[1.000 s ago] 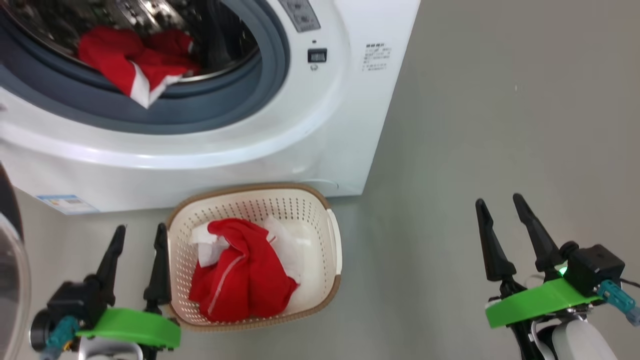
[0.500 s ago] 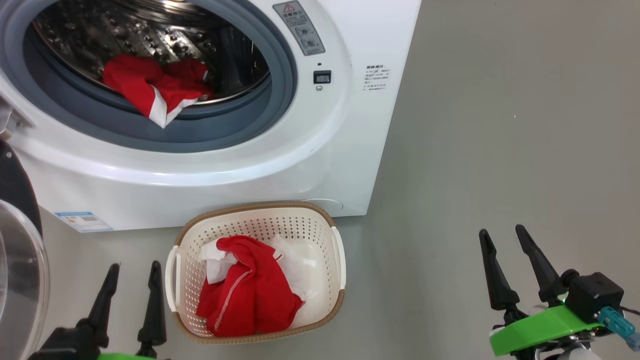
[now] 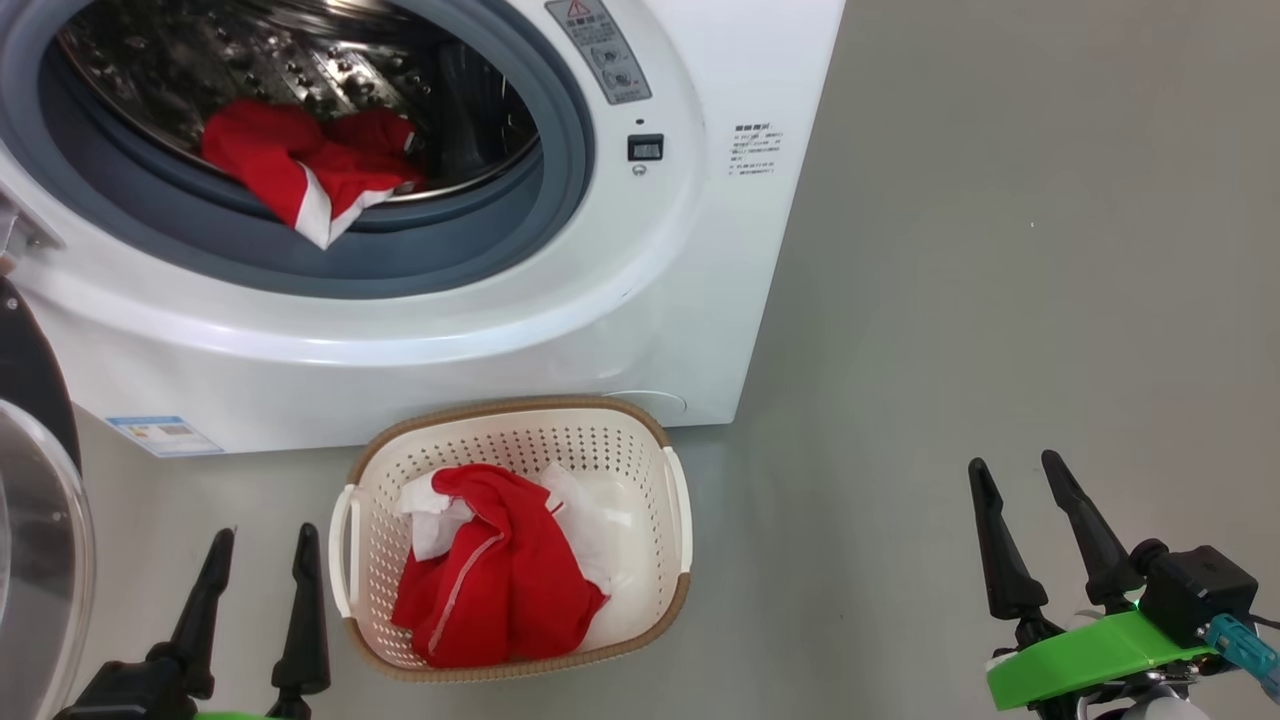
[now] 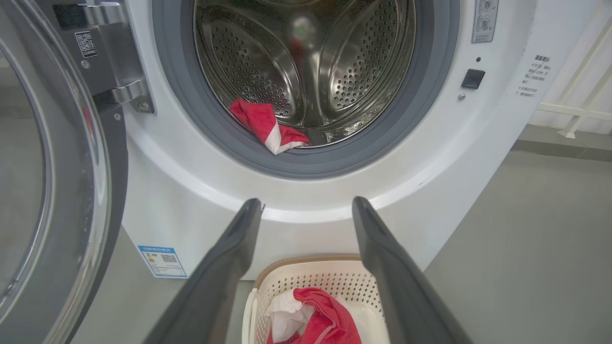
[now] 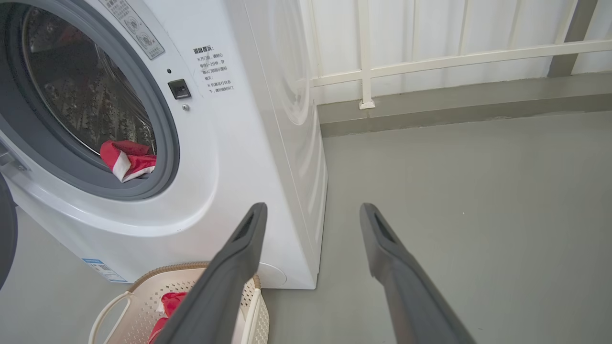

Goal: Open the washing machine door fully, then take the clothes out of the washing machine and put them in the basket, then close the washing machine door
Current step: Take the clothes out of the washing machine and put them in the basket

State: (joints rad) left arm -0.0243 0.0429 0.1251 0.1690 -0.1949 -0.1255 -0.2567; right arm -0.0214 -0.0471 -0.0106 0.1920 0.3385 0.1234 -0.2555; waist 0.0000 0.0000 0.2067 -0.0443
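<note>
While both my pincers are spread wide and empty, my left gripper (image 3: 265,535) sits just beside the basket (image 3: 520,440) and my right gripper (image 3: 1012,462) is well apart from it, over the grey floor (image 3: 1000,250). One red garment (image 3: 500,590) with white trim lies in the basket. A second red garment (image 3: 290,165) drapes over the grey rubber ring (image 3: 470,250) of the washing machine (image 3: 640,320), whose door (image 3: 35,540) stands open at my left.

Right pincer (image 3: 1012,460) — black tapered fingers (image 3: 998,550), green bracket (image 3: 1090,655), teal plug (image 3: 1240,645).

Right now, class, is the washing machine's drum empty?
No: a red garment with a white stripe lies at the front of the drum.
</note>
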